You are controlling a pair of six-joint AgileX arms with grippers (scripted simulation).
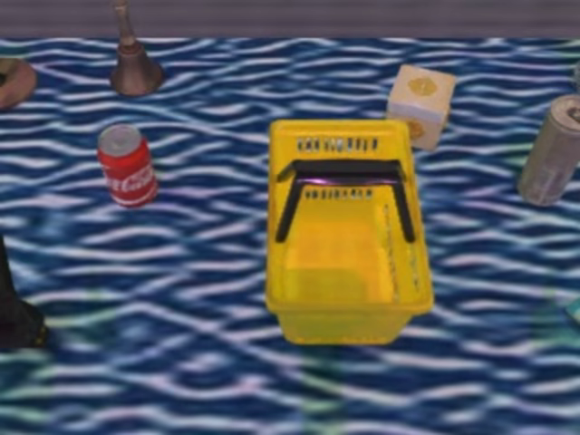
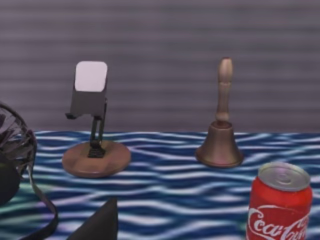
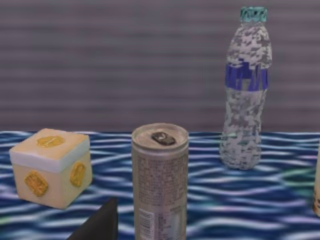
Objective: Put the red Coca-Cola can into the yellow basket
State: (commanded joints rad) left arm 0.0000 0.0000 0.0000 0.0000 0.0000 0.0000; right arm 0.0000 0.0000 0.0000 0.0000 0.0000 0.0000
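Note:
The red Coca-Cola can [image 1: 127,166] stands upright on the blue wavy cloth at the table's left. It also shows in the left wrist view as the can [image 2: 280,205], some way ahead of my left gripper [image 2: 160,232] and off to one side. That gripper is open, with one dark fingertip [image 2: 102,222] showing and bare cloth beside it. The yellow basket [image 1: 408,272] sits at the table's middle with its black handle [image 1: 344,169] folded across it and nothing inside. My right gripper [image 3: 160,232] is open too, well short of a grey can. Only part of my left arm appears in the top view.
A bronze bell [image 1: 136,68] and a phone stand [image 2: 95,150] stand behind the red can. A black wire-guard object [image 1: 16,313] sits at the left edge. On the right are a cream cube [image 1: 420,104], the tall grey-silver can [image 1: 551,149] and a water bottle [image 3: 246,95].

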